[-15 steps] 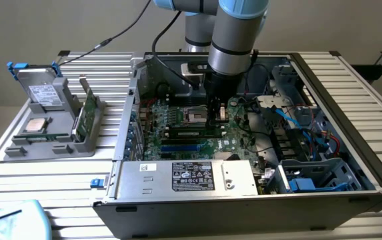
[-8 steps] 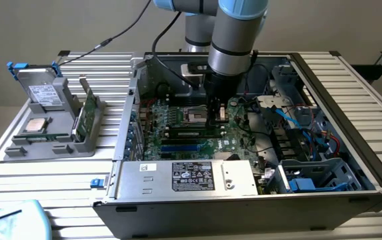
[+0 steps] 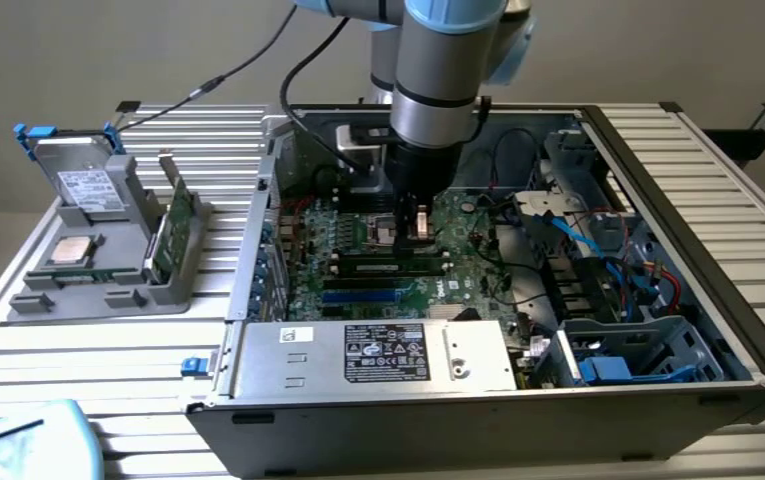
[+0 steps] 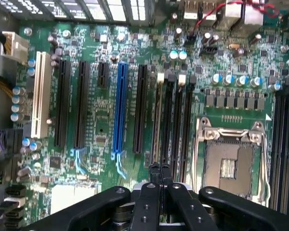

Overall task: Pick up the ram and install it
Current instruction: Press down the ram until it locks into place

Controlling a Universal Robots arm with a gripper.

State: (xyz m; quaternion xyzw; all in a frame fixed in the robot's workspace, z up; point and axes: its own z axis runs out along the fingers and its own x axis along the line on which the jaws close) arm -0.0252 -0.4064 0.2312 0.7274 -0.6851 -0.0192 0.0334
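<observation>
Claw fingers together, empty, over the ram seated in its slot. Ram judged light, stiff, fragile; best gripped by long edges.

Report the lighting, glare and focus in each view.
Exterior view: even, soft daylight; pale glare on the ribbed table; the computer case interior lies in shade under the arm; a blurred pale blue object sits at the near corner. Wrist view: motherboard evenly lit and fairly sharp; bright washed-out patch at the case vents; the shut hand looks soft, being close to the lens.
</observation>
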